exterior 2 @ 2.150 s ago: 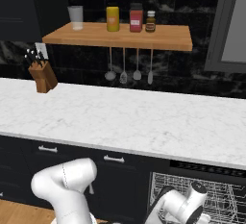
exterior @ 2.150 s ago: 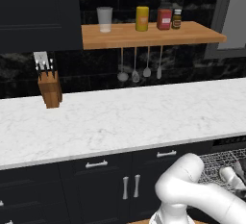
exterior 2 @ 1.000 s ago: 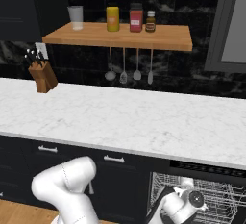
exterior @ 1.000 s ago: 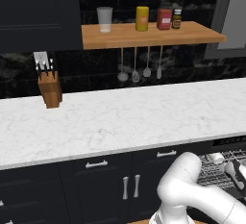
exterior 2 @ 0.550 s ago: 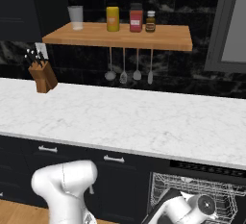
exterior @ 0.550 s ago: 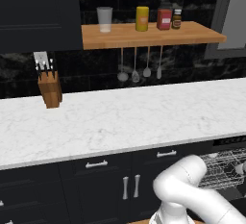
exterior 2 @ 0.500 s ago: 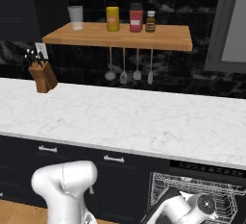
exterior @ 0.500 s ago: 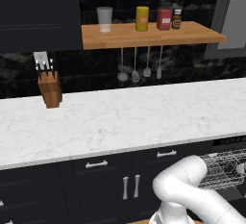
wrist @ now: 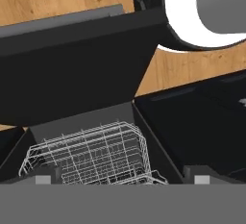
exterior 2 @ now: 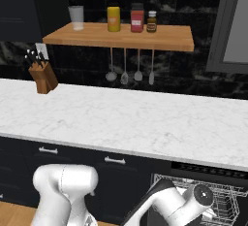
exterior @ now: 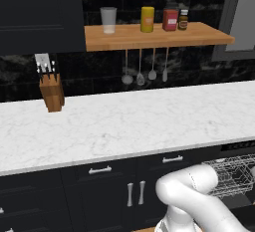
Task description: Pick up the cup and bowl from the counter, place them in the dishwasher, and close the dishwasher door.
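One long white marble counter [exterior: 149, 121] spans both base views above dark cabinets. Below its right end the dark built-in dishwasher [exterior 2: 213, 196] stands open, its grey wire rack [wrist: 91, 153] pushed in. Its dark flat door [wrist: 72, 69] hangs open over the wooden floor. Whether the gripper's fingers are spread or pressed together cannot be told. The rack's contents cannot be made out.

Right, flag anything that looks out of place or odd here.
The dark dishwasher door hangs open over the wooden floor, and the grey wire rack looks bare. No cup or bowl sits on the white marble counter. Nothing spilled or damaged.
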